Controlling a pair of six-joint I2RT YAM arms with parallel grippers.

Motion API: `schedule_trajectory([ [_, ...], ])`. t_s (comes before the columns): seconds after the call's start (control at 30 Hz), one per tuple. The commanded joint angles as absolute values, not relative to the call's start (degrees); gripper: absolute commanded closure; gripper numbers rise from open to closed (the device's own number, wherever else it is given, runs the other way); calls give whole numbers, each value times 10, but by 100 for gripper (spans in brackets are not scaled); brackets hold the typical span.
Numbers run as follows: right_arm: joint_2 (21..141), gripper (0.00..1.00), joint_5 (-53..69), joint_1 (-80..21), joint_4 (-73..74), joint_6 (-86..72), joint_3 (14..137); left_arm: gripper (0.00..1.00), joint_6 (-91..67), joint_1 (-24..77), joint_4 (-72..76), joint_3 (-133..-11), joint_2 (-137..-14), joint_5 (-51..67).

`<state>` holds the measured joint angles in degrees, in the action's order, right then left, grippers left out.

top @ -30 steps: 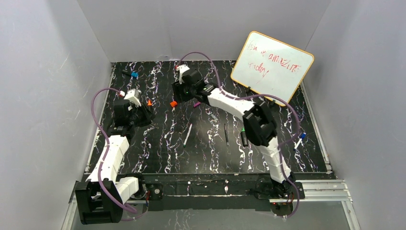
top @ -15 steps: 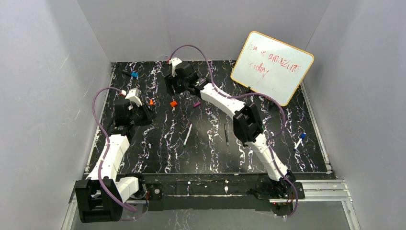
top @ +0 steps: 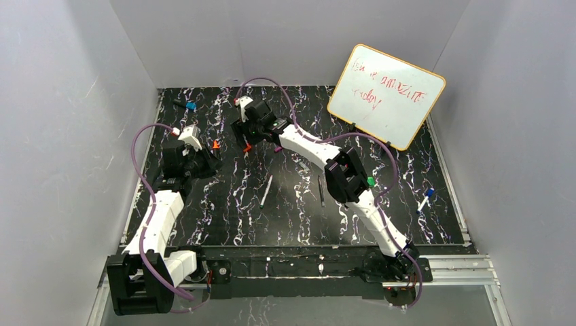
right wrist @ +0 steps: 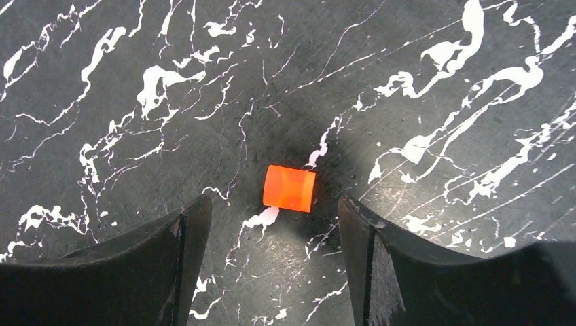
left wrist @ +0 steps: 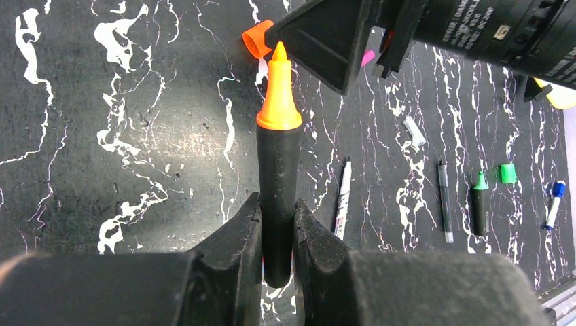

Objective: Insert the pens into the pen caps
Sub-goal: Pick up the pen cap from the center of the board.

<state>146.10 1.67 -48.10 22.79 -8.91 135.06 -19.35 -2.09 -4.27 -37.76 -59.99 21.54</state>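
My left gripper (left wrist: 277, 204) is shut on a black marker (left wrist: 278, 170). Its orange tip (top: 216, 144) points away from the wrist toward the right gripper. An orange cap (right wrist: 290, 188) lies on its side on the black marble table. My right gripper (right wrist: 274, 207) hangs open over it, with the cap just beyond the fingertips and between their lines. In the left wrist view the orange cap (left wrist: 257, 39) peeks out beside the right gripper's finger. A white pen (top: 265, 191), a dark pen (top: 320, 190) and a green-tipped marker (left wrist: 480, 204) lie mid-table.
A green cap (left wrist: 507, 173) lies beside the green marker, and a purple cap (top: 278, 147) lies right of the right gripper. A blue cap (top: 191, 106) is at the far left, a blue-capped pen (top: 425, 200) at the right. A whiteboard (top: 386, 95) leans at the back right.
The right arm has swung left and come down over the orange cap, its jaws spreading a little wider. The left arm and its marker have stayed put.
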Motion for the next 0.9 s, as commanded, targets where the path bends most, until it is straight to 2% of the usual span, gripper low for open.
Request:
schedule_trajectory([
  [0.0, 1487, 24, 17, -490, 228, -74, 1356, 100, -193, -22, -34, -376, -600, 226],
  [0.37, 1528, 30, -31, -493, 211, -76, 1369, 100, -193, -22, -34, -375, -601, 230],
  [0.47, 1533, 35, -33, -494, 212, -77, 1373, 100, -192, -22, -33, -376, -602, 231],
  [0.5, 1532, 41, -34, -493, 212, -77, 1372, 100, -192, -22, -33, -376, -603, 231],
  [0.57, 1530, 66, -37, -494, 212, -78, 1367, 100, -192, -22, -33, -376, -604, 231],
  [0.63, 1526, 82, -39, -493, 210, -79, 1359, 100, -192, -22, -33, -376, -605, 233],
  [0.67, 1522, 97, -39, -493, 209, -79, 1353, 100, -192, -22, -32, -376, -605, 233],
  [0.8, 1491, 99, -59, -494, 219, -81, 1319, 100, -191, -22, -33, -377, -606, 233],
  [0.87, 1430, 99, -82, -494, 214, -81, 1241, 100, -189, -22, -37, -377, -604, 231],
])
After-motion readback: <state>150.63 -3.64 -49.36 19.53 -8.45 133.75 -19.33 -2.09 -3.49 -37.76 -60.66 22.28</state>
